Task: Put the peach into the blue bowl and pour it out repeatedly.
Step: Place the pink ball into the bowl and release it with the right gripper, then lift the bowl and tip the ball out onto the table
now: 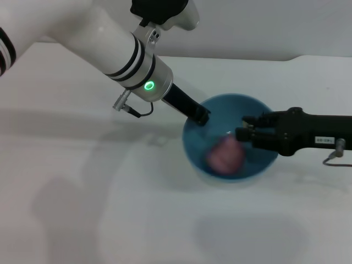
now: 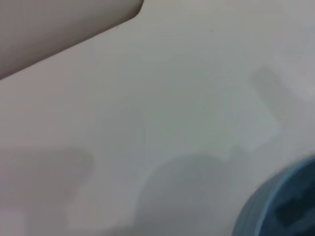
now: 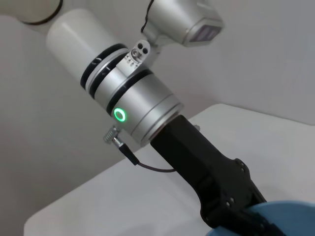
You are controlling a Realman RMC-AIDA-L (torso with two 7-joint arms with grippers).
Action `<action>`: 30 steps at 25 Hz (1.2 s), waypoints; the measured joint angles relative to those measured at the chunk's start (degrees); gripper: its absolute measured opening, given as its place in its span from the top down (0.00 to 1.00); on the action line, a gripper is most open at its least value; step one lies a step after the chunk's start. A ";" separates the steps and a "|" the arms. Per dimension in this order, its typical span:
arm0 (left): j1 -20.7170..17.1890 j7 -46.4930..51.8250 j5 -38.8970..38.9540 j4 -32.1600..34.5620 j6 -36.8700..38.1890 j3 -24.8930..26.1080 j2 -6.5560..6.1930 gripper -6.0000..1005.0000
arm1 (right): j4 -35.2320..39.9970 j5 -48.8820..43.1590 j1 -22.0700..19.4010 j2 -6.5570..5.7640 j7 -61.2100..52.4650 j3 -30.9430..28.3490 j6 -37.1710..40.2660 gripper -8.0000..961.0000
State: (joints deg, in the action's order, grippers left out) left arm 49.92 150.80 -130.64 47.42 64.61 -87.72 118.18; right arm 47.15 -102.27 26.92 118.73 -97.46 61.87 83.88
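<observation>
The blue bowl [image 1: 258, 165] stands on the white table, a shadow lying on the surface nearer me. My left gripper [image 1: 202, 116] reaches down from the upper left and is shut on the bowl's left rim. Inside the bowl lies the peach [image 1: 225, 157], pink-red and blurred. My right gripper [image 1: 242, 126] comes in from the right over the bowl's right side, open, its fingertips just above and beside the peach. The right wrist view shows the left gripper [image 3: 246, 216] meeting the bowl's rim [image 3: 290, 221]. The left wrist view catches only an edge of the bowl [image 2: 275, 206].
The white table [image 1: 99, 181] stretches around the bowl, and a pale wall stands behind it. The left arm's cable and connector [image 1: 127, 107] hang near its wrist.
</observation>
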 joint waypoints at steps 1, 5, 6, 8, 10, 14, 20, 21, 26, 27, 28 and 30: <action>0.14 0.00 0.00 -0.05 0.00 0.00 0.01 0.99 | 0.00 -0.27 -0.11 0.00 0.00 -0.35 0.26 0.58; 0.18 0.01 -0.03 0.01 -0.01 0.00 0.03 0.99 | 0.23 -0.96 -0.27 0.04 -0.01 -0.93 0.70 0.58; 0.18 0.02 -0.03 0.01 -0.02 0.00 0.03 0.99 | 0.23 -0.92 -0.28 0.04 -0.01 -1.16 0.61 0.57; 0.18 0.00 -0.06 -0.15 -0.35 0.01 0.03 0.99 | 0.24 -0.22 -0.22 0.03 -0.03 -3.01 0.48 0.57; 0.06 -0.15 -0.06 -0.28 -1.05 0.02 0.04 0.99 | -0.04 1.68 -0.34 -0.03 -0.06 -6.08 0.63 0.57; -1.42 -0.47 0.10 -0.33 -4.97 -0.04 0.18 0.99 | -1.10 8.00 -2.64 -0.22 -0.52 -13.88 0.64 0.57; -5.85 -0.53 1.85 -0.54 -19.12 -2.69 0.25 1.00 | -7.25 5.35 -4.25 -2.68 -6.23 -23.40 -0.59 0.56; -6.60 -0.54 2.45 -0.54 -21.84 -3.74 0.23 1.00 | -8.31 3.72 -4.34 -3.20 -7.14 -24.68 -0.73 0.56; -9.36 -0.56 3.90 -0.42 -34.80 -9.61 0.18 1.00 | -9.50 -7.72 -4.20 -4.00 -13.34 -28.65 -3.04 0.56; -9.55 -0.56 3.93 -0.44 -36.52 -10.34 0.20 1.00 | -9.48 -10.42 -3.93 -4.04 -14.76 -28.56 -3.61 0.56; -10.24 -0.57 3.93 -0.71 -41.87 -13.23 0.22 1.00 | -9.45 -13.29 -3.57 -4.10 -16.15 -28.46 -4.32 0.56; -11.32 -0.58 3.92 -1.59 -51.82 -19.64 0.23 1.00 | -9.45 -17.94 -2.79 -4.15 -17.98 -28.24 -5.51 0.56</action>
State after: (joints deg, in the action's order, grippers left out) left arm 38.60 150.22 -126.72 45.83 12.78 -107.36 118.41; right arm 37.71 -120.21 24.13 114.58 -115.44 33.63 78.38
